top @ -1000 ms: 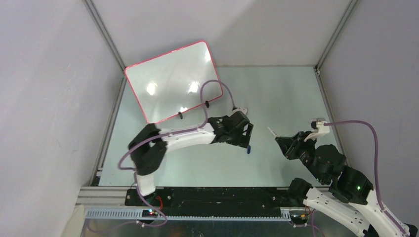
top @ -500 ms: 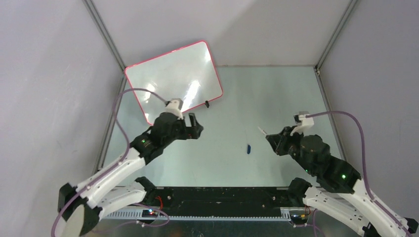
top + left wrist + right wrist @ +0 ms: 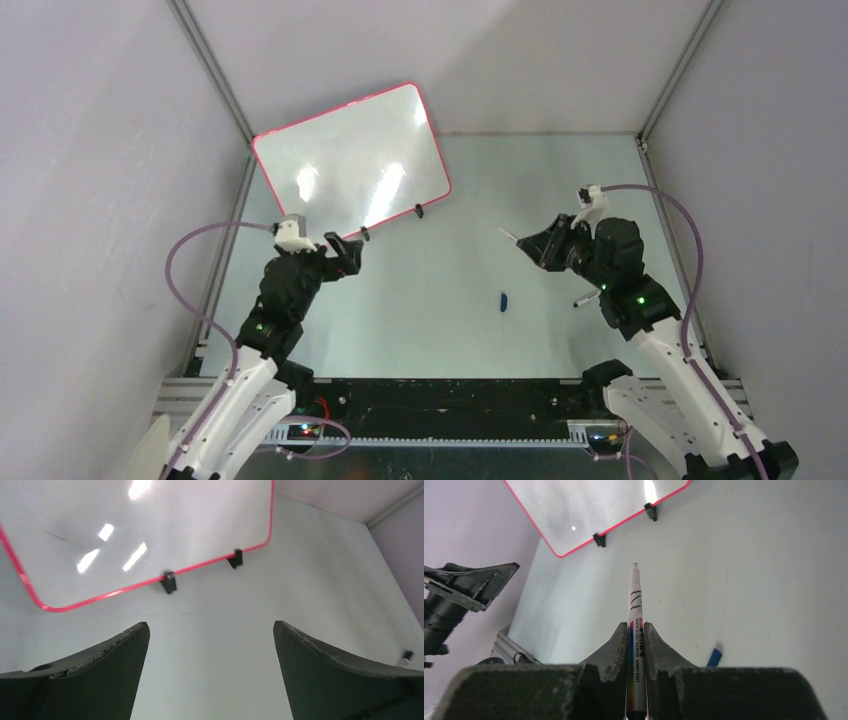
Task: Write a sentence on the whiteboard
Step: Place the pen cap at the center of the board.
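Note:
The whiteboard [image 3: 350, 165] leans at the back left on two black clip feet, its red rim also in the left wrist view [image 3: 150, 581] and the right wrist view [image 3: 574, 545]. Its face is glossy and blank apart from one faint short stroke; no sentence is in view. My left gripper [image 3: 347, 253] hovers just before the board's near left corner, open with nothing between its fingers [image 3: 210, 623]. My right gripper [image 3: 537, 243] is right of centre, shut on a white whiteboard marker [image 3: 635, 605], uncapped, tip [image 3: 504, 234] pointing left toward the board.
A small blue marker cap [image 3: 503, 300] lies on the pale table [image 3: 440, 300] between the arms, also seen in the right wrist view [image 3: 714, 657]. A thin pen-like thing [image 3: 586, 298] lies beside the right arm. Grey walls close in on the left, back and right.
My left arm swung from the table's middle to the left, ending near the board's front corner with its jaws wide. The right arm moved farther from its base with the marker.

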Controlling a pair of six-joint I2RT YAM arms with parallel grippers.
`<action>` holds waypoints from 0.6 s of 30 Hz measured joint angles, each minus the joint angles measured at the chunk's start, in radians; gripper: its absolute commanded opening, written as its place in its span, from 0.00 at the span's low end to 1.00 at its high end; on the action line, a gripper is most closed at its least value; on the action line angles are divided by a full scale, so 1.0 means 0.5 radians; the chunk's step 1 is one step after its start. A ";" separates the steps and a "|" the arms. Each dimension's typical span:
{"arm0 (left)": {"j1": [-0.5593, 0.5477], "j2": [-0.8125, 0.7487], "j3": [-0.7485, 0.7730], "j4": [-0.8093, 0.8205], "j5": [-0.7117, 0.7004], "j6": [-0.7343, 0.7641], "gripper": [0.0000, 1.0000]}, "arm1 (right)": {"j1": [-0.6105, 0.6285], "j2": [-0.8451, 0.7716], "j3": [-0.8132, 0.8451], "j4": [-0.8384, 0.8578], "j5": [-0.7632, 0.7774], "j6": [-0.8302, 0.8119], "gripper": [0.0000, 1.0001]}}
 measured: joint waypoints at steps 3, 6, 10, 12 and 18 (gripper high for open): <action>0.124 -0.188 -0.165 0.185 -0.068 0.079 0.99 | -0.088 0.101 -0.017 0.154 -0.219 0.061 0.00; 0.272 -0.277 -0.200 0.240 -0.097 0.092 0.99 | -0.092 0.110 -0.021 0.226 -0.325 0.089 0.00; 0.520 -0.317 -0.200 0.350 -0.081 0.099 1.00 | -0.092 0.105 -0.021 0.285 -0.417 0.095 0.00; 0.599 -0.316 -0.200 0.403 -0.046 0.109 1.00 | -0.092 0.089 -0.021 0.284 -0.434 0.090 0.00; 0.912 -0.179 -0.160 0.502 0.173 0.108 0.99 | -0.092 0.036 -0.021 0.274 -0.439 0.040 0.00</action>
